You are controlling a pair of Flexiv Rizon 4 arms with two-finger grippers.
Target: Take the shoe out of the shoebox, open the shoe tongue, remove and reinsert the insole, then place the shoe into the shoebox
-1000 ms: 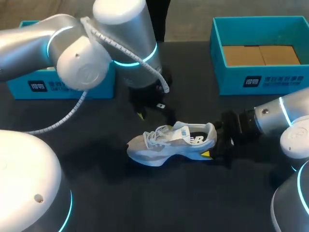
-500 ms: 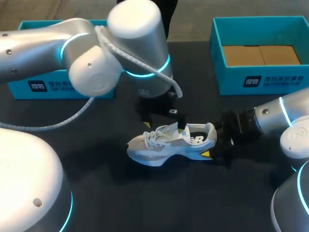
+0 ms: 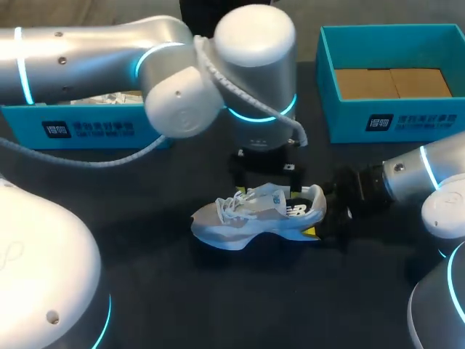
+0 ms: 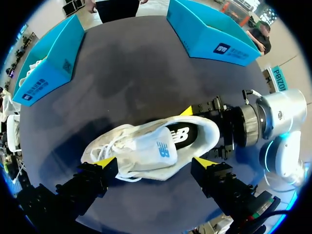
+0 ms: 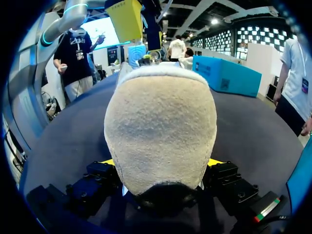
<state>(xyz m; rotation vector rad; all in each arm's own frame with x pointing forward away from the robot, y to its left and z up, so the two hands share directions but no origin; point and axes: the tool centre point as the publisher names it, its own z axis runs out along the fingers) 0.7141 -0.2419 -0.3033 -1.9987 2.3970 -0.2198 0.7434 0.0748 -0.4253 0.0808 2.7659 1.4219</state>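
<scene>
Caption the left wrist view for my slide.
Open left hand poised astride the shoe, whose heel the right hand grips.

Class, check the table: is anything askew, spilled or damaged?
Nothing stands out. The shoe stands upright on its sole, heel in the right claw; the open left claw hangs over it; the left box and right box sit level.

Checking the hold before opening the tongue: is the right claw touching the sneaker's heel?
Touching. In the right wrist view the right claw clamps the sneaker heel from both sides.

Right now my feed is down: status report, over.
Left hand open, straddling shoe from above. Right hand shut on its heel. Shoe upright on table.
</scene>
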